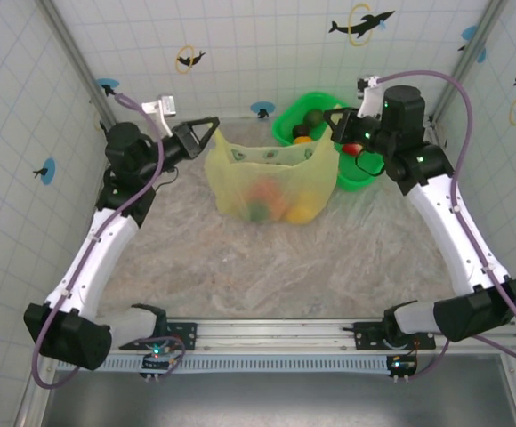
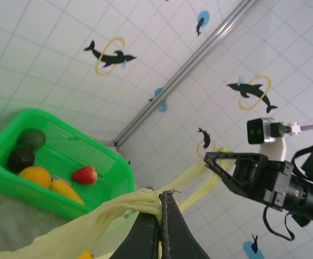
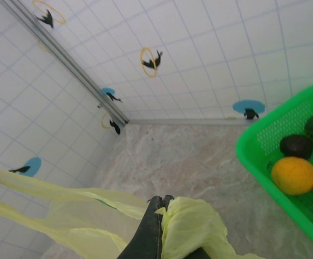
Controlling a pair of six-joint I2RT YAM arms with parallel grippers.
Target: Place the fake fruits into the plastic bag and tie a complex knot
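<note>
Pale yellow-green plastic bag [image 1: 240, 178] between left jaws and right jaws, each pair clamped on its rim.

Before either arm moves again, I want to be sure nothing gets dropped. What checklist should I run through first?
1. Grip of left end effector on the bag edge: ok, shut on it.
2. Grip of right end effector on the opposite edge: ok, shut on it.
3. Bag mouth held apart between the two: ok.
4. All fruit inside the bag: not ok, several pieces lie in the green basket.
5. Knot tied: not ok, the handle strips are held up untied.
</note>
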